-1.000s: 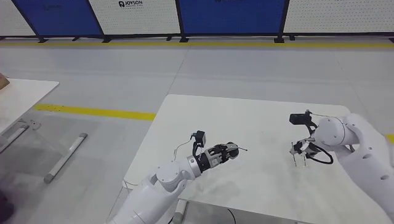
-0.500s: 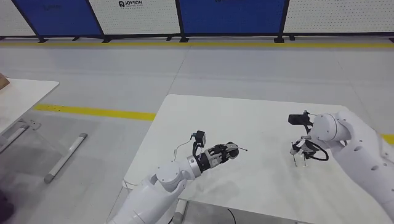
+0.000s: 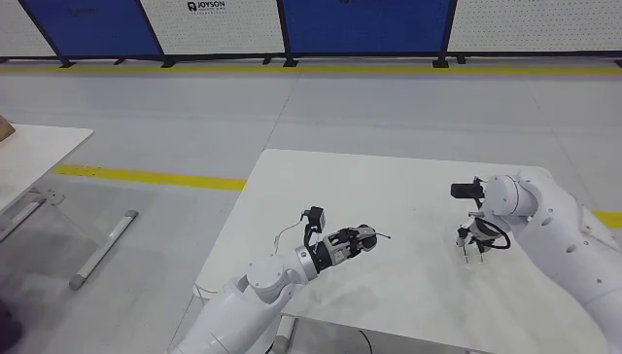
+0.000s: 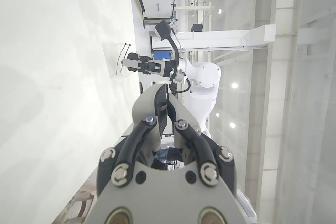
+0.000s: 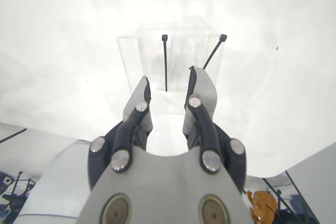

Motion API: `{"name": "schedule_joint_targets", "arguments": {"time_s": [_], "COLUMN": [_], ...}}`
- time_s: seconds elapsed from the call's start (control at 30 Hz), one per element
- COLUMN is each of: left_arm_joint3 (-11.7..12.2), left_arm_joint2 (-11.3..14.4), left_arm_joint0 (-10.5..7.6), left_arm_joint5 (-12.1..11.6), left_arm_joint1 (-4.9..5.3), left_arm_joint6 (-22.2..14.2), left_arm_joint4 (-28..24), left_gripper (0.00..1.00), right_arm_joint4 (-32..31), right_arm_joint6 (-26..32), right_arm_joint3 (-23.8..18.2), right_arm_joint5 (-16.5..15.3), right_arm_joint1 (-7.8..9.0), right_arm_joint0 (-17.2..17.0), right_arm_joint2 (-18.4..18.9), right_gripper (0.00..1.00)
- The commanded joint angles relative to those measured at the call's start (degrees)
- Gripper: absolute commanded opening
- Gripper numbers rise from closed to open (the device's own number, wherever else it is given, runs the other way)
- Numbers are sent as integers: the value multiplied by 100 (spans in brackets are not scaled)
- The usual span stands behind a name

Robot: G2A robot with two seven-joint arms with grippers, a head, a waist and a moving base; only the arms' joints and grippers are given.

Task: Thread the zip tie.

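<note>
My left gripper (image 3: 367, 236) hovers near the table's front edge, shut on a thin black zip tie (image 3: 382, 236) that sticks out past its fingertips. In the left wrist view its pads (image 4: 162, 114) are pressed nearly together. My right gripper (image 5: 169, 78) stands open just above a small clear box (image 5: 173, 70). Two black zip ties stand in that box: one upright zip tie (image 5: 165, 62) lies between the fingers' line, the other zip tie (image 5: 214, 53) leans beside one fingertip. From above, the right gripper (image 3: 470, 245) is at the table's right side.
The white table (image 3: 389, 198) is bare between the two arms, with its left and front edges close to the left arm. Blue and white panels (image 3: 364, 9) stand across the floor behind the table.
The right arm has shifted slightly to the left over the clear box. The left arm and its zip tie have kept still.
</note>
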Motion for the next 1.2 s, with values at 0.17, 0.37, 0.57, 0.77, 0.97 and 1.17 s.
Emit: {"name": "schedule_joint_targets", "arguments": {"time_s": [0.17, 0.37, 0.57, 0.77, 0.97, 1.17], "left_arm_joint3": [0, 0, 0, 0, 0, 0], "left_arm_joint2": [0, 0, 0, 0, 0, 0], "left_arm_joint0": [0, 0, 0, 0, 0, 0], "left_arm_joint5": [0, 0, 0, 0, 0, 0], "left_arm_joint1": [0, 0, 0, 0, 0, 0], "left_arm_joint6": [0, 0, 0, 0, 0, 0], "left_arm_joint4": [0, 0, 0, 0, 0, 0], "left_gripper": [0, 0, 0, 0, 0, 0], "right_arm_joint4": [62, 96, 109, 160, 134, 127], "right_arm_joint6": [0, 0, 0, -1, -20, -31], "right_arm_joint3": [457, 810, 1122, 1418, 1681, 1957], "right_arm_joint5": [-120, -207, -309, -428, -515, -614], "right_arm_joint1": [-232, -418, -585, -714, -849, -981], "right_arm_joint0": [161, 268, 337, 382, 394, 445], "right_arm_joint2": [-207, -331, -434, -454, -481, -483], "right_gripper": [35, 32, 26, 25, 25, 0]}}
